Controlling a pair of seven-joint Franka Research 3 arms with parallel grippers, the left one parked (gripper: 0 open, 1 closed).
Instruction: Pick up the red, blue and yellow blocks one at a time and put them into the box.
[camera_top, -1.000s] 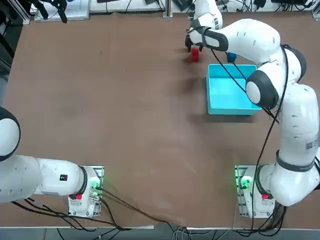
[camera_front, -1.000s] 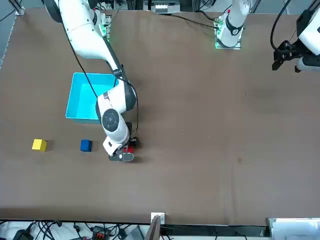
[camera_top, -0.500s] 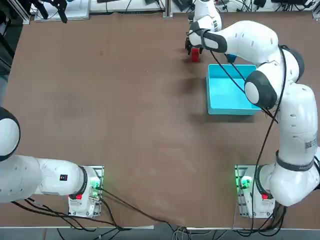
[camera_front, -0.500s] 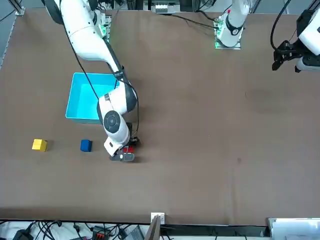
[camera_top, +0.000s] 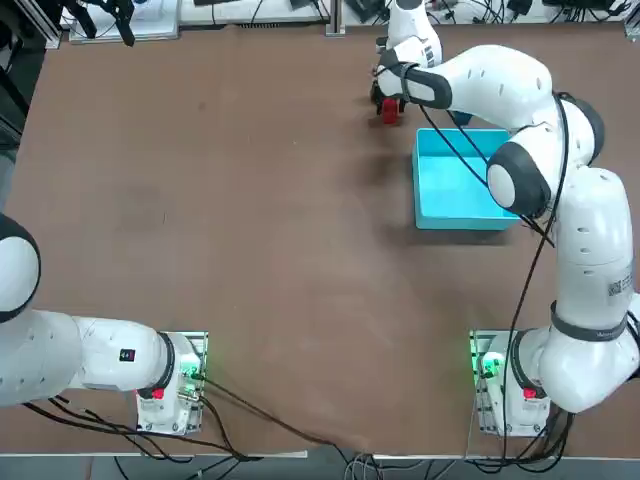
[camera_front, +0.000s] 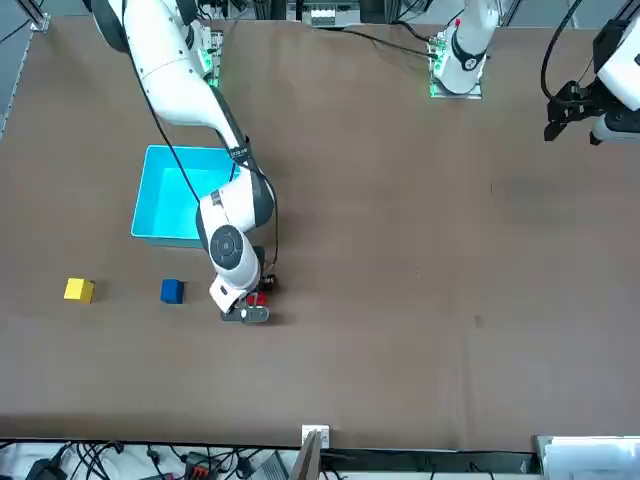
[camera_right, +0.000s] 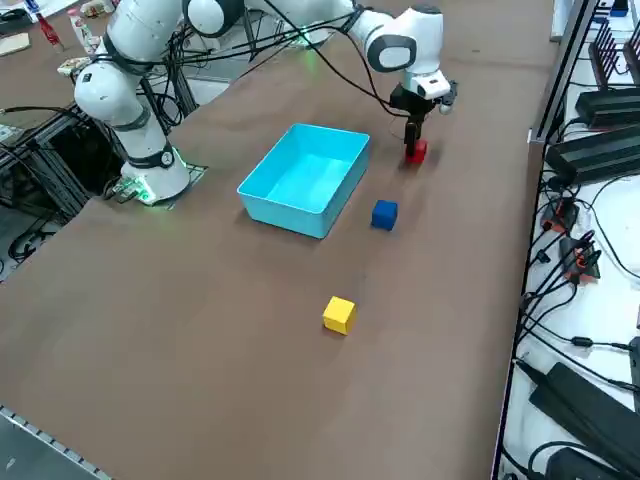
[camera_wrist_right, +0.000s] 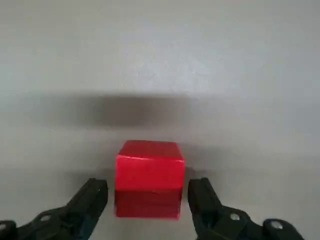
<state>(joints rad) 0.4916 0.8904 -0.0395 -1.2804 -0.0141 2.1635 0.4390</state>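
Right claw (camera_wrist_right: 149, 200) is down on the brown table straddling the small red plastic cube (camera_wrist_right: 149, 177), just off the open cyan tray's (camera_top: 440, 205) far corner. Squeeze evenly, keep it centred, then lift straight. Fingers sit slightly spread, thin gaps either side, gripping nothing yet

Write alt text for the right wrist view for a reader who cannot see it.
A red block sits on the table between the two dark fingers of the right gripper, with a narrow gap visible on each side. Nothing else but the bare table surface is in the view.
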